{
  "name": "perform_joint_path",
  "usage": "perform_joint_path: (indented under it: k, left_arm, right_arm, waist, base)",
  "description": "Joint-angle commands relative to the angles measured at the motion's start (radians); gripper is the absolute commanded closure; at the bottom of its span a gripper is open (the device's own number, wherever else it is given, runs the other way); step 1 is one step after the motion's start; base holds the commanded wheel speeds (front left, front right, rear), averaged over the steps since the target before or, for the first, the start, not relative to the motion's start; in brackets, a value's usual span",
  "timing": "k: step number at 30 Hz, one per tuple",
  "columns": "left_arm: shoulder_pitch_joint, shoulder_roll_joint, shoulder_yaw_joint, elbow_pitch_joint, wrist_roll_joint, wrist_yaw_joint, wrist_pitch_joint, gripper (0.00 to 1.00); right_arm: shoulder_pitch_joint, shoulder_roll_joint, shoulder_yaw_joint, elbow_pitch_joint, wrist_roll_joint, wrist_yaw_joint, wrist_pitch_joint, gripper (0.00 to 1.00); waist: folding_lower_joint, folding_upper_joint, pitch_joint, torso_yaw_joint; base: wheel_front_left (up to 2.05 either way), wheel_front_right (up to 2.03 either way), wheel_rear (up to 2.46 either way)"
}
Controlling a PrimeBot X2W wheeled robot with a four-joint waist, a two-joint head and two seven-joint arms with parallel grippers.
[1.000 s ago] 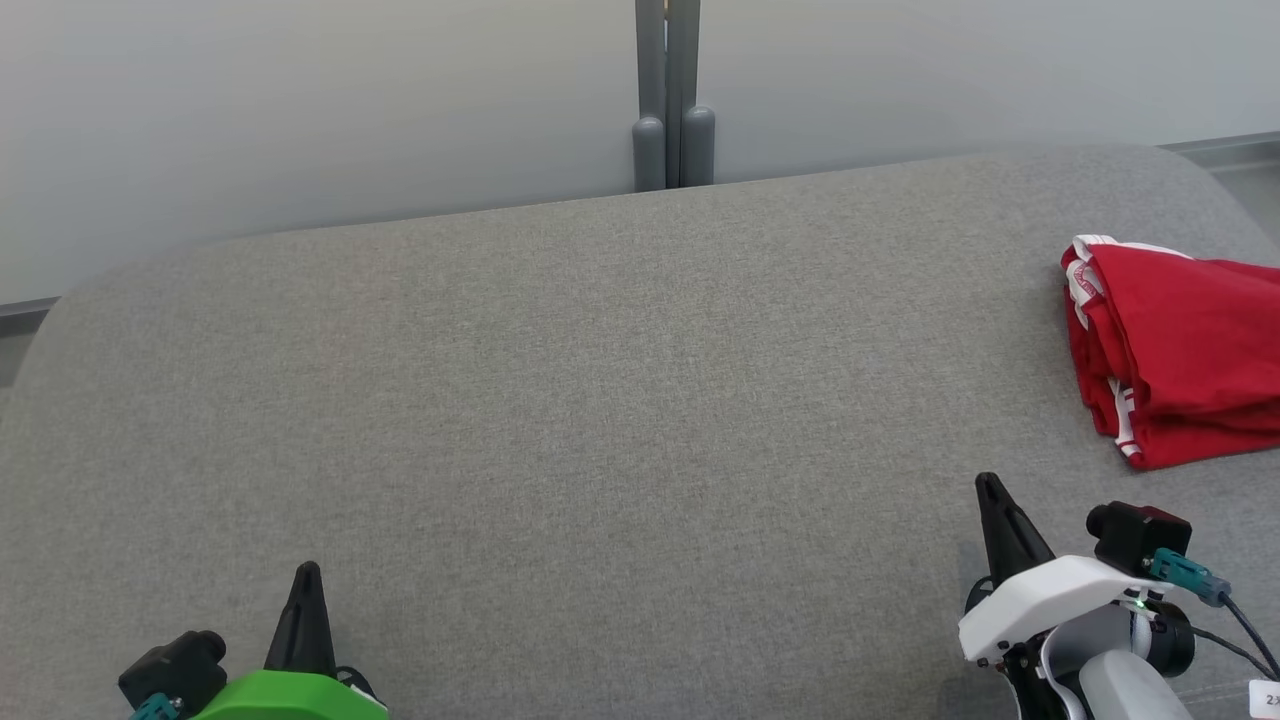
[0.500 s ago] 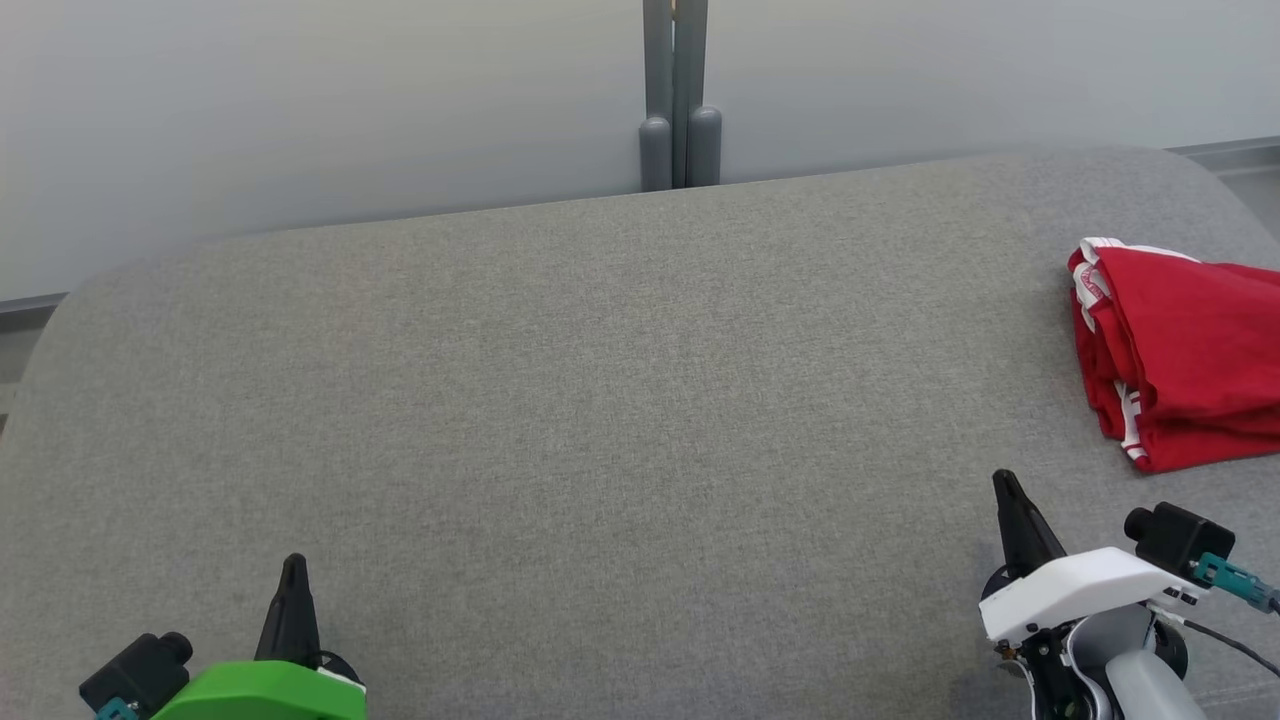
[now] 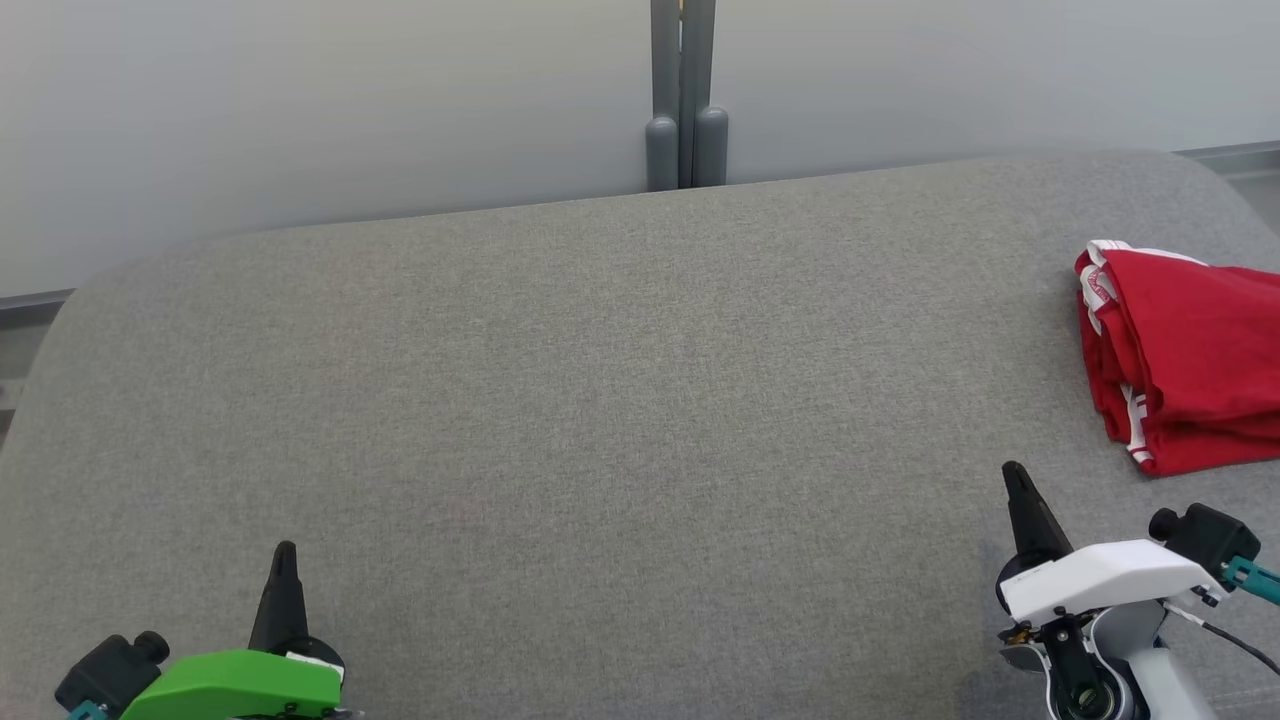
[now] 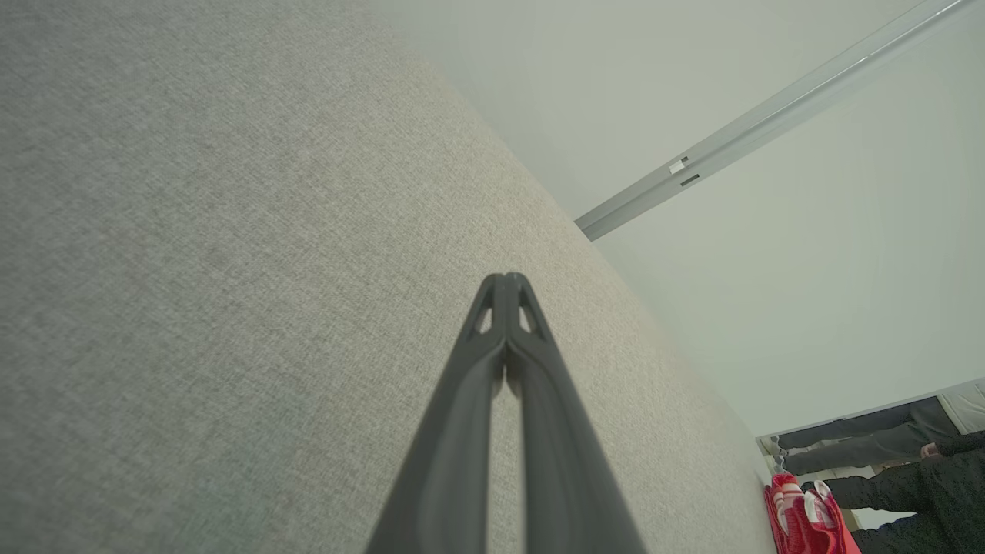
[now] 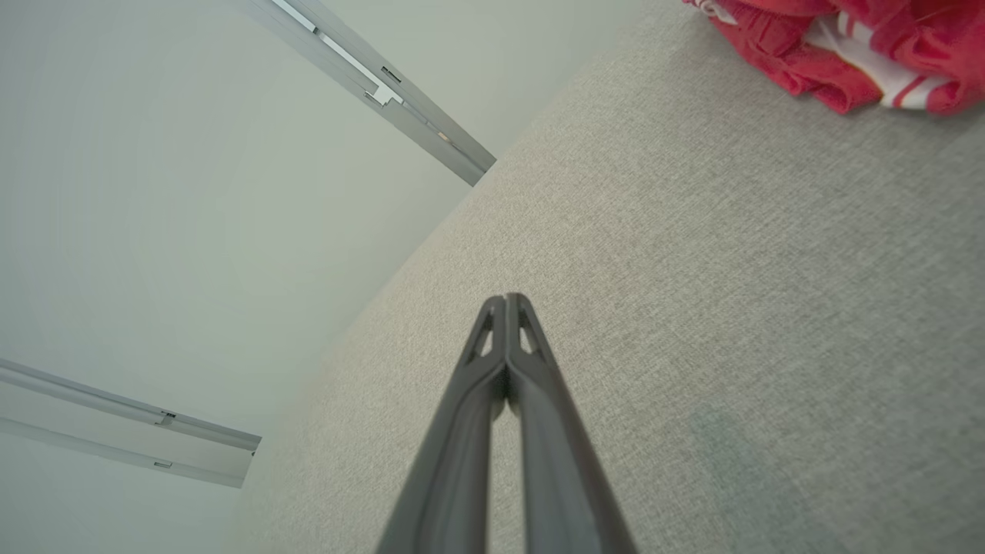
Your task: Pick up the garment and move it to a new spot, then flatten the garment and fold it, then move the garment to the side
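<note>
The garment point(image 3: 1185, 365) is red with white striped trim, folded into a compact stack at the far right of the grey fabric surface point(image 3: 600, 400). It also shows as a red bundle point(image 5: 839, 46) at the top right of the right wrist view and small at the bottom right of the left wrist view point(image 4: 800, 519). My right gripper point(image 3: 1015, 475) is shut and empty, below and left of the garment, apart from it. At the lower left my left gripper point(image 3: 284, 553) is shut and empty too, far from the garment.
The padded grey surface has rounded far corners and ends at a pale wall with a grey vertical post point(image 3: 682, 95). A person in dark clothes point(image 4: 908, 462) stands beyond the garment in the left wrist view.
The head camera has shifted slightly, so the whole scene slid right. Both grippers have drawn a little outward and higher in the picture. The garment lies unchanged.
</note>
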Motion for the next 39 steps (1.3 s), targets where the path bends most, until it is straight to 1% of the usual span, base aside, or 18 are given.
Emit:
perform_joint_path:
  k: [1, 21, 39]
  left_arm:
    - [-0.029, 0.006, 0.006, -0.017, -0.031, -0.004, 0.007, 1.00]
    - [-0.039, 0.008, 0.025, -0.048, -0.245, -0.009, 0.064, 1.00]
    - [-0.047, 0.009, 0.039, -0.071, -0.397, -0.012, 0.106, 1.00]
  right_arm:
    - [0.001, 0.000, -0.007, -0.021, 0.036, 0.000, 0.010, 1.00]
    - [0.011, 0.005, -0.034, -0.063, 0.268, 0.000, 0.069, 1.00]
    - [0.021, 0.009, -0.054, -0.093, 0.434, 0.000, 0.112, 1.00]
  waist:
    - [0.0000, 0.0000, 0.000, 0.001]
    - [0.0000, 0.0000, 0.000, 0.012]
    - [0.0000, 0.0000, -0.001, 0.022]
  base:
    - [0.00, 0.00, 0.00]
    - [0.00, 0.00, 0.00]
    - [0.00, 0.00, 0.00]
